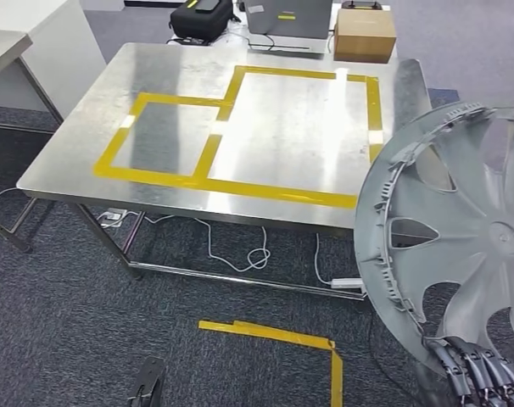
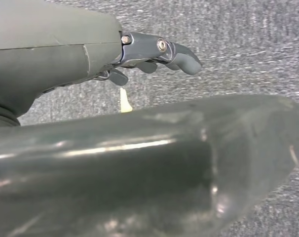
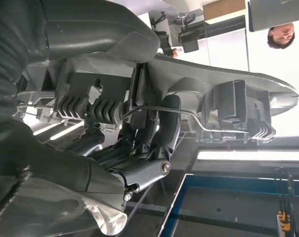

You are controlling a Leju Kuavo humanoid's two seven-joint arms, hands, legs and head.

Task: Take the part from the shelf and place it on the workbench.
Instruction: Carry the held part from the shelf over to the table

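Half done I'd say: right robot hand (image 1: 482,373) grasping the hubcap (image 1: 453,237) by its rim, near right of the steel surface (image 1: 177,59), placing left; left robot hand (image 2: 155,52) hangs released.

The worktop (image 1: 177,93) stands ahead, taped frames (image 1: 242,182) on its surface — a smaller frame on the left, a larger one joined on its right. Behind the far edge sit a bag (image 1: 202,17) to the left, a box (image 1: 365,34) to the right. Cables (image 1: 242,250) trail on the floor beneath. Near right, before the worktop's corner, the right hand (image 1: 482,373) grips the wheel cover (image 1: 459,237) from below — the cover stands upright on its edge. The left hand (image 2: 155,52) hangs over the floor.
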